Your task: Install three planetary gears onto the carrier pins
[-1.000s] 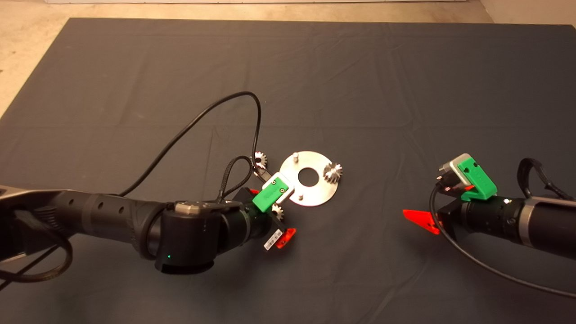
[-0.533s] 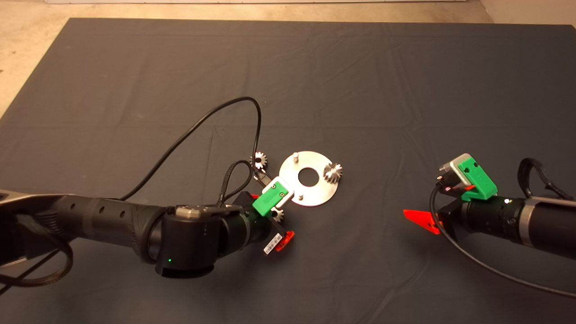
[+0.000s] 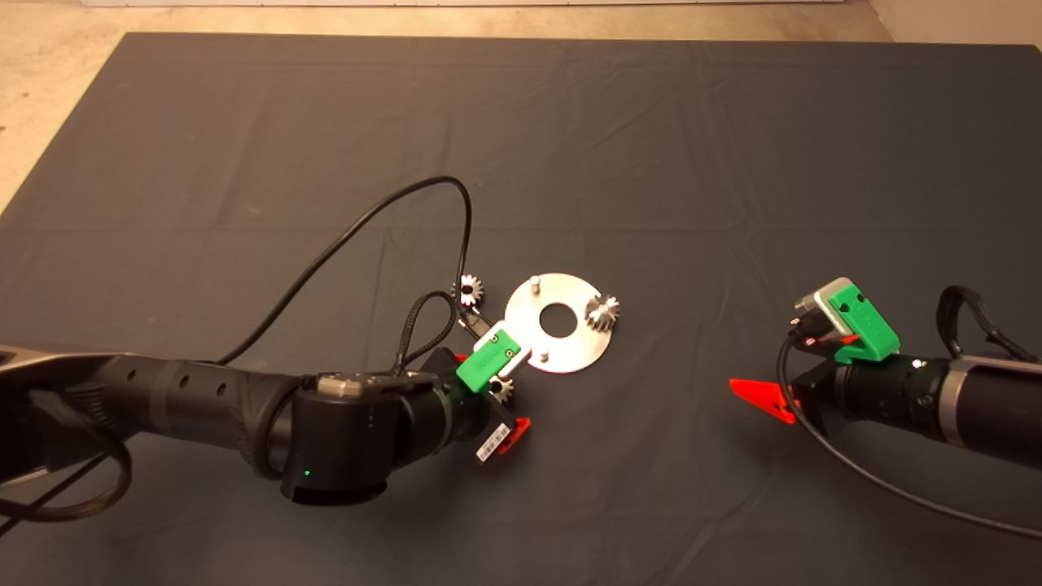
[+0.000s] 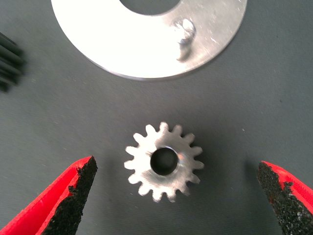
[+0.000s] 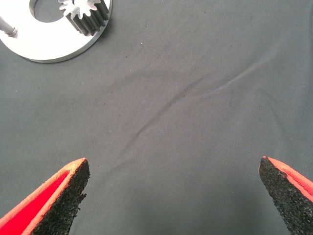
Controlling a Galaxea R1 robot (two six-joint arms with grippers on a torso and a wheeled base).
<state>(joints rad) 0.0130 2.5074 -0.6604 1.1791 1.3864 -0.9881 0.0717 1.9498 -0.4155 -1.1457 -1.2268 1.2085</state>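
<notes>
Head view: dark mat (image 3: 651, 146) across nearly the whole table, strip of pale floor (image 3: 49, 73) beyond its far and left edges. Left arm (image 3: 244, 407) reaching in from the left, black cable (image 3: 358, 220) looping above it. Right arm (image 3: 936, 399) parked at the right edge, well apart from the work, right gripper (image 5: 173, 196) spread wide over bare mat and holding nothing. Silver disc (image 3: 559, 322) flat near the mat's middle, large centre hole, carrier pins (image 3: 534, 283) upright on it: one bare at the far left side, one bare at the near side (image 4: 186, 32), the third at the right side wearing a seated gear (image 3: 602, 312). Left gripper (image 4: 178, 196) poised just off the disc's near-left rim, jaws wide apart, pads clear of everything. Between those fingers (image 4: 80, 191), a loose gear (image 4: 164, 161) lying flat on the mat, centre hole up, just beside the disc but not touching it. Far gear (image 3: 470, 288) also on the mat, just off the disc's left rim, next to the cable.
</notes>
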